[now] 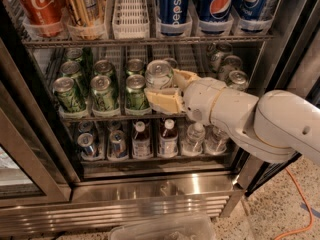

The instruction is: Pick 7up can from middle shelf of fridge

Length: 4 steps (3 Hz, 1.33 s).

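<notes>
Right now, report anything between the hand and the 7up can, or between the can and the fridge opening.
Nothing visible. The hand is right against the 7up can on the middle shelf. Green cans stand beside it, to the picture's left, with none in front. The way out looks open.

My claw (161,85) grips a pale silver can (159,73) below tall blue cans (172,6) reading "pepsi"; a red can (39,4) bears Coca-Cola script.
</notes>
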Each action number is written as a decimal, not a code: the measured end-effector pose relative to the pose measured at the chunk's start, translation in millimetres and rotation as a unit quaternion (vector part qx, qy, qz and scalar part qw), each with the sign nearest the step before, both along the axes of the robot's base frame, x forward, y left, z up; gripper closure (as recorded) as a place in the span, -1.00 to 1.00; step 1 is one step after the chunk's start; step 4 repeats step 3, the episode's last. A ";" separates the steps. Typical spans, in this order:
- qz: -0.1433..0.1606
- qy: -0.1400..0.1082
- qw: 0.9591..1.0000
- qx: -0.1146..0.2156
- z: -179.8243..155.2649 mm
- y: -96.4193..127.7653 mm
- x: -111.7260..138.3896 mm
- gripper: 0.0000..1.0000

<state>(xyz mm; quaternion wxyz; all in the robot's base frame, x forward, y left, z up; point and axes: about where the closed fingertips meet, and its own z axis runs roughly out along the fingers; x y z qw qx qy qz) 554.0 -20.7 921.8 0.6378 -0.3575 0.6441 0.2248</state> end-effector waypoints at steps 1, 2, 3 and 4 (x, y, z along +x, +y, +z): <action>0.012 -0.004 1.000 0.004 13.1 0.6 -14.3 1.00; 0.015 -0.009 1.000 0.012 35.9 -3.0 -44.0 1.00; 0.016 -0.009 1.000 0.013 36.7 -2.6 -44.5 1.00; 0.016 -0.009 1.000 0.013 36.7 -2.6 -44.5 1.00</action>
